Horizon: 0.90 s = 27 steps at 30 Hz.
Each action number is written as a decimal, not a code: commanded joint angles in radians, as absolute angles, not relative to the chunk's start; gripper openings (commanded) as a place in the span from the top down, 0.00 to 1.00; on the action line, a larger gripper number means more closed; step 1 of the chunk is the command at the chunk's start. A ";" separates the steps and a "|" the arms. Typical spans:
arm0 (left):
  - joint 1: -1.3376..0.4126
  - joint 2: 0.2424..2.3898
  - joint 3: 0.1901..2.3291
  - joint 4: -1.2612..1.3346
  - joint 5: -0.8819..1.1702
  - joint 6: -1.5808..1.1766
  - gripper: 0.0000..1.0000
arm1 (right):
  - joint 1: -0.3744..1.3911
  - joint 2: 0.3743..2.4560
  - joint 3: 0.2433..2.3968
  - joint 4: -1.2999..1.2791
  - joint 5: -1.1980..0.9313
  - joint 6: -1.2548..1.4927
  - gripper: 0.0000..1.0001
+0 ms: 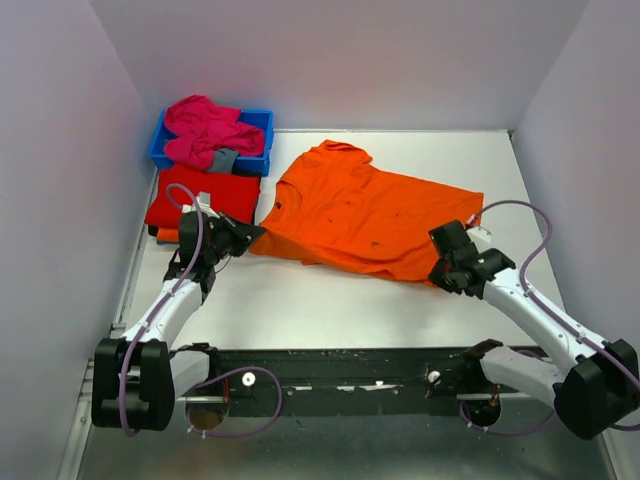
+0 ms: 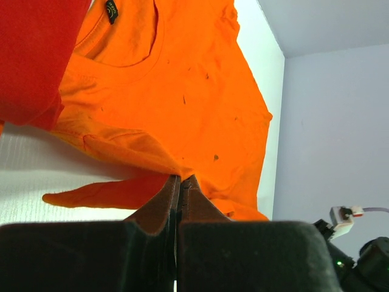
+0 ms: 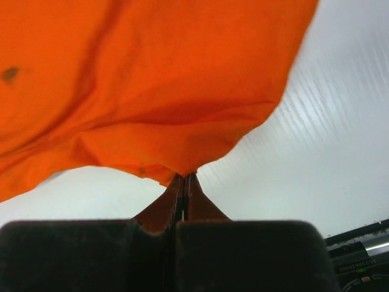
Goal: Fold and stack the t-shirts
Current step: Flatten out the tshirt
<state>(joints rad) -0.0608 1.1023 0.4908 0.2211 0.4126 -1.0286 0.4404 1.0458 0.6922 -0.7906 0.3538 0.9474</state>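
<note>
On the counter [image 1: 330, 300] the red shirt [image 1: 205, 195] lies folded (pink shirt [image 1: 205, 130] waits in the bin [image 1: 262, 118]); left fingers [image 2: 180, 185] and right fingers [image 3: 184, 182] each pinch the near edge of the orange shirt [image 1: 370, 215], not yet folded.

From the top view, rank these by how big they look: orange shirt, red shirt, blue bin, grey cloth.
1. orange shirt, clearly largest.
2. red shirt and blue bin: about alike, so not ranked against each other.
3. grey cloth, smallest.
</note>
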 commanded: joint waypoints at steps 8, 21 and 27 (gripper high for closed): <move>-0.058 1.095 0.508 0.216 0.406 -1.017 1.00 | 0.609 1.439 1.015 -0.936 0.433 0.747 0.93; -0.060 1.126 0.520 0.224 0.396 -1.008 1.00 | 0.621 1.517 1.156 -0.861 0.518 0.704 0.49; -0.060 1.135 0.525 0.229 0.388 -1.005 1.00 | 0.621 1.461 1.096 -0.856 0.493 0.756 0.46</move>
<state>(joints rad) -0.0608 1.1255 0.4938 0.2203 0.4122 -1.0199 0.6209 1.5040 1.1515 -0.8547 0.4728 0.7204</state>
